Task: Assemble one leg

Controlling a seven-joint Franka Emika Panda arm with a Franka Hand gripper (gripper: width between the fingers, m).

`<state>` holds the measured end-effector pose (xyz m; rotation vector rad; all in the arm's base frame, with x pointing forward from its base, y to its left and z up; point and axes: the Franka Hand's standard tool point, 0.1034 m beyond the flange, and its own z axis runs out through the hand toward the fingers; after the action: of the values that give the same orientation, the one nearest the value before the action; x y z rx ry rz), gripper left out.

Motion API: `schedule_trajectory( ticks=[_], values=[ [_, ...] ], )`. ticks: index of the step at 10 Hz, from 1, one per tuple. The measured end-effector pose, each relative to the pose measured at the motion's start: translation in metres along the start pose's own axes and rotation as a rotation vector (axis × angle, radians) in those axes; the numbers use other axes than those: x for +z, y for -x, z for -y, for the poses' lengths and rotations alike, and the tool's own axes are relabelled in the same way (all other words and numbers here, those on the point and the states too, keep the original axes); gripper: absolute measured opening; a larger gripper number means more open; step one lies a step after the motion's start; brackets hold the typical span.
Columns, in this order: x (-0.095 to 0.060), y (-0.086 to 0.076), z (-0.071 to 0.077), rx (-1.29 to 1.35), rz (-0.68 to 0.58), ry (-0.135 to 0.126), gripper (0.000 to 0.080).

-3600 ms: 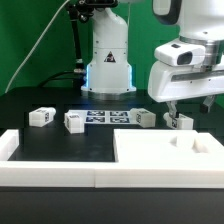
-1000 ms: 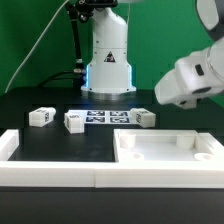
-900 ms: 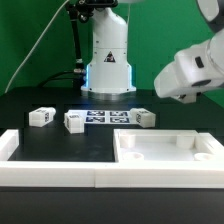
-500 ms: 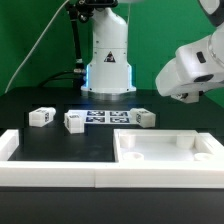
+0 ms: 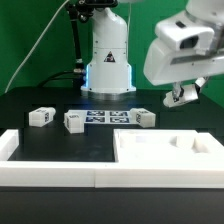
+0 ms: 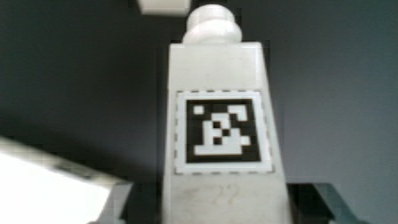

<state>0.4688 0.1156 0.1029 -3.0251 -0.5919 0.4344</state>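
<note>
**Operator:** What condition was the gripper (image 5: 183, 97) in?

**Technician:** It was clamped on the leg (image 6: 217, 90), which it held raised well clear of the tabletop (image 5: 40, 98). In the wrist view, the leg ran lengthwise out from the gripper. Its tag (image 6: 221, 125) faced the camera, and the rounded peg end (image 6: 214, 20) lay farthest from the gripper.

**Operator:** Why that hold?

**Technician:** Probably because gripping the body left the peg end free for insertion.

**Operator:** What lay beneath?

**Technician:** The bare tabletop lay below the gripper. The height would likely keep the leg off the panel's raised rim. The nearest loose leg (image 5: 146, 118) rested on the tabletop, below the gripper and toward the exterior view's left, well apart from it.
</note>
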Motion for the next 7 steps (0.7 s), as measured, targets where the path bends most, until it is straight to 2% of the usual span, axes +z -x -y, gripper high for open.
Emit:
schedule_trajectory(
  ticks=[1,5,7],
  values=[
    [0.001,0.003,-0.001,0.0,-0.068,0.013,0.0294],
    [0.001,-0.005,-0.009,-0.006,-0.357,0.058,0.0294],
    [-0.018,-0.019,-0.022,-0.018,-0.518,0.089,0.0294]
  ],
)
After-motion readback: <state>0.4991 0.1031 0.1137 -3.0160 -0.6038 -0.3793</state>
